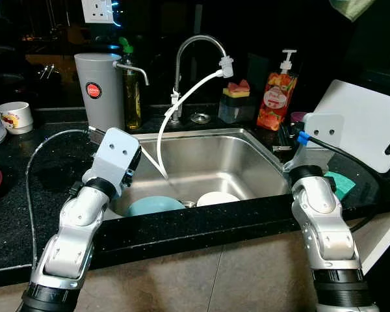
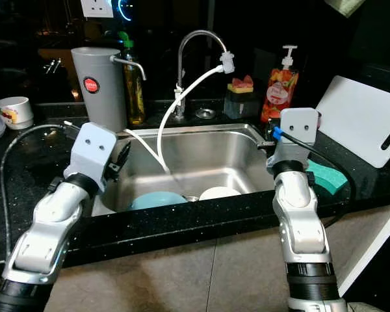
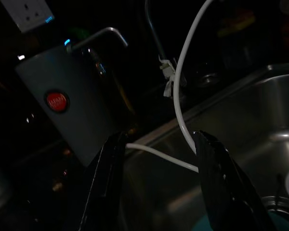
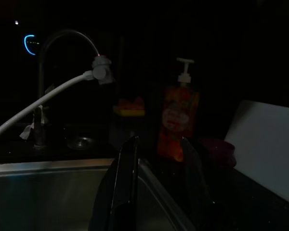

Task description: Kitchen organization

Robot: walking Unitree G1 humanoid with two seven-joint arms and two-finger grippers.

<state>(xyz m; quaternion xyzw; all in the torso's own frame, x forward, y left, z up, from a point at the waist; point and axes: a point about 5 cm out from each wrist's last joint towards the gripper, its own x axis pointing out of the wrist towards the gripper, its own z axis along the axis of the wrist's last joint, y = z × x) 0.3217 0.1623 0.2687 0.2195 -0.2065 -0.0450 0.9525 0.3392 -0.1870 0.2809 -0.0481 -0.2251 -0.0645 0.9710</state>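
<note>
A stainless sink (image 1: 247, 146) is set in the black counter before me. In its basin lie a teal dish (image 1: 155, 205) and a white plate (image 1: 218, 198). A white hose (image 1: 182, 97) runs from the faucet (image 1: 198, 42) down into the basin. My left gripper (image 3: 159, 137) hovers over the sink's left rim, open, with nothing between its fingers; the hose passes beyond them. At the sink's right rim my right gripper (image 4: 159, 142) is open and holds nothing, pointing toward an orange soap dispenser (image 4: 179, 120).
Behind the sink stand a grey canister (image 1: 99, 91), an oil bottle (image 1: 131, 91), a sponge holder (image 1: 236, 97) and the soap dispenser (image 1: 277, 94). A white cutting board (image 1: 370, 123) leans at the right above a teal sponge (image 1: 341, 182). A mug (image 1: 14, 117) sits far left.
</note>
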